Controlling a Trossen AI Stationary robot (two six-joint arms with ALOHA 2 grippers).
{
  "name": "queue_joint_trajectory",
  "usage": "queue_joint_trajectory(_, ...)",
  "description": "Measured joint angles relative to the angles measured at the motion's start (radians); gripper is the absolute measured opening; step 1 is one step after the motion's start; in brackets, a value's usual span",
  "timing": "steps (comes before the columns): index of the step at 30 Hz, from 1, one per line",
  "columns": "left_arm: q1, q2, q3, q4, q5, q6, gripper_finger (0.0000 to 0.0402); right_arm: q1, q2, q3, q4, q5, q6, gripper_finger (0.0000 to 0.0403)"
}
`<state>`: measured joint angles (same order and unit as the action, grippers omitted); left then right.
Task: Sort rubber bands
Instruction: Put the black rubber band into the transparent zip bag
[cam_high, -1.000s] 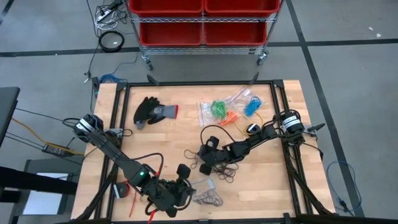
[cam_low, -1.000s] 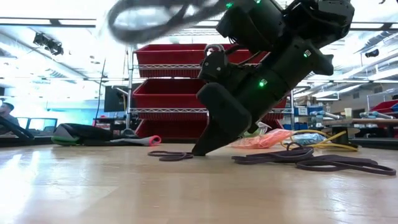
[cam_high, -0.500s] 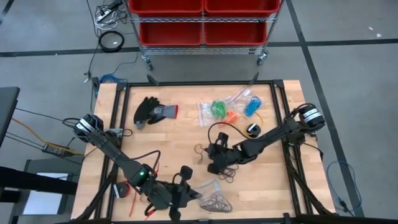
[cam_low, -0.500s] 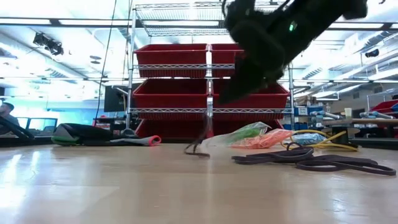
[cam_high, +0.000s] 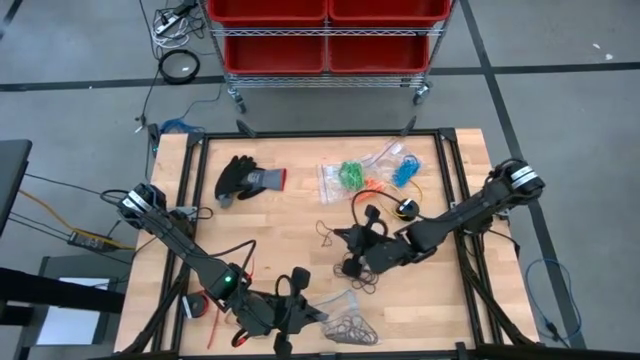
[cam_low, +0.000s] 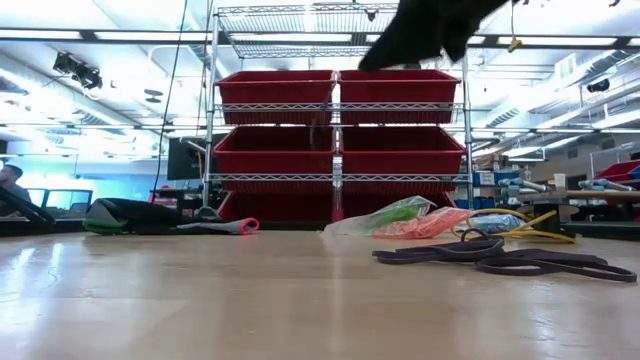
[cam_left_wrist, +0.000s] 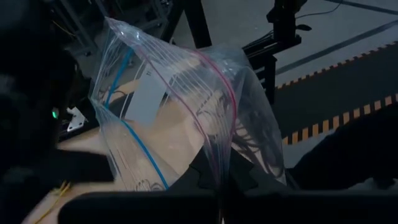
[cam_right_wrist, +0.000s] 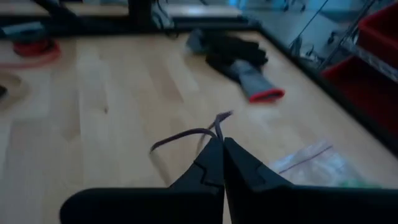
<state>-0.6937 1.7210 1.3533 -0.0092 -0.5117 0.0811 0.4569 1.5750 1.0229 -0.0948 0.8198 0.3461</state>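
A wooden table (cam_high: 280, 215) seen from above, with 2 dark robot arms reaching over it. The right gripper (cam_right_wrist: 222, 144) is raised above the middle of the table, its jaws clenched on 1 thin dark rubber band (cam_right_wrist: 186, 134). The band pokes out past the fingertips in a loop and hangs clear of the wood. In the high view the same band (cam_high: 325, 236) shows as a small dark squiggle just ahead of the gripper (cam_high: 345, 238).

Directly under and behind those jaws lies a loose heap of dark bands (cam_high: 365, 275) on the table. Farther ahead of the jaws, toward the far edge, sit clear bags of sorted bands (cam_high: 370, 175) in green, orange and blue. A black glove with a red cuff (cam_right_wrist: 239, 59) lies well ahead of the right jaws, to one side.

The left gripper (cam_high: 288, 312) is at the near edge of the table. Its jaws are clamped on the edge of a clear zip bag (cam_left_wrist: 180, 118), which stands open just in front of them. Dark bands show through the plastic inside the bag (cam_high: 350, 325).

Beyond the table stands a wire rack with red bins (cam_low: 335, 140).
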Motion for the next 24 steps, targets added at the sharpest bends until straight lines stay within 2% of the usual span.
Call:
queue_joint_trajectory(9, 0.000, 0.000, 0.000, 0.008, 0.000, 0.000, 0.0002, 0.069, -0.095, 0.002, 0.019, 0.059, -0.042, 0.0000)
queue_joint_trajectory(18, 0.000, 0.000, 0.000, 0.016, 0.000, 0.000, 0.0002, 0.112, -0.117, 0.002, 0.133, 0.119, -0.147, 0.0000)
queue_joint_trajectory(24, 0.000, 0.000, 0.000, 0.043, 0.000, 0.000, 0.0002, 0.120, -0.117, 0.002, 0.135, 0.121, -0.165, 0.0000)
